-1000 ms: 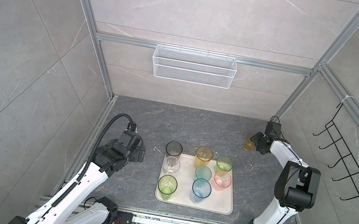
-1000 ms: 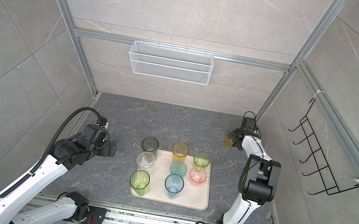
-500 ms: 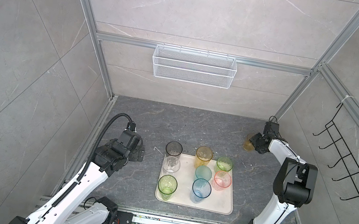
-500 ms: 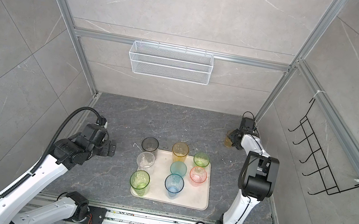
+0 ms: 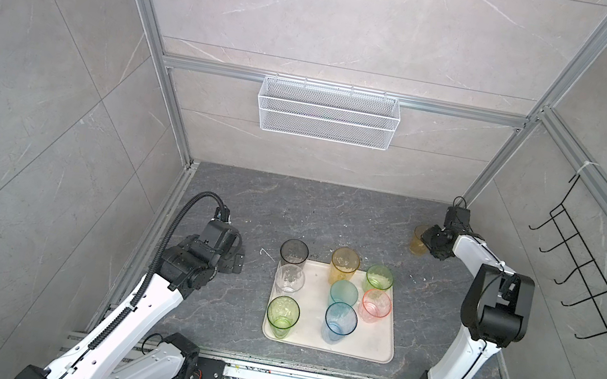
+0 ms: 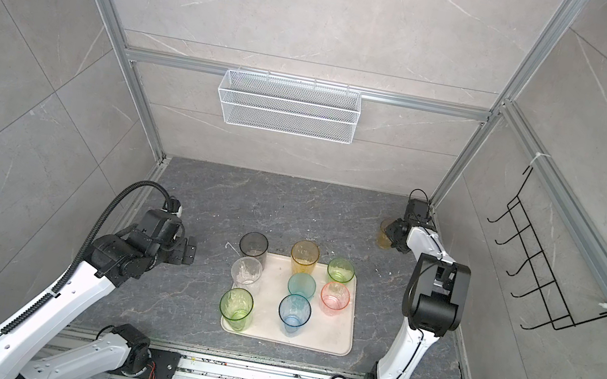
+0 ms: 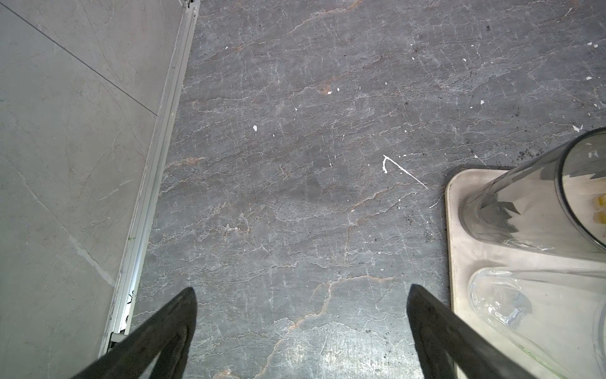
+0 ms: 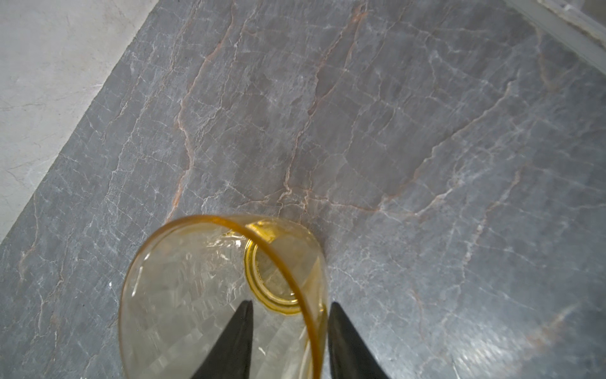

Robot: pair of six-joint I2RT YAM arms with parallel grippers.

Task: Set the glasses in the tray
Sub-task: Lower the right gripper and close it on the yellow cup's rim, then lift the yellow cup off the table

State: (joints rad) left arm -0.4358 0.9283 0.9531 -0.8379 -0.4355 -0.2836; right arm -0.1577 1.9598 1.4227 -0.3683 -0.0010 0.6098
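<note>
While eight glasses (image 5: 340,318) stand upright on the tray (image 5: 371,348), the ninth, an amber glass (image 5: 417,242), stands off it on the dark stone tabletop (image 5: 330,216), well beyond the tray's far right corner. The right gripper (image 8: 289,302) reaches over this glass's rim. In the right wrist view one finger is inside the glass and the other outside, with the glass wall between them. The jaws stand a little apart. The outer finger sits right at the wall and the inner one shows a gap, so nothing is clamped. The left gripper (image 7: 301,287) hovers over bare tabletop just off the tray's left edge, near its far left corner, jaws spread wide and holding nothing. In that corner stands a smoky grey glass (image 7: 511,203), with a clear glass (image 7: 524,305) just beside it.
</note>
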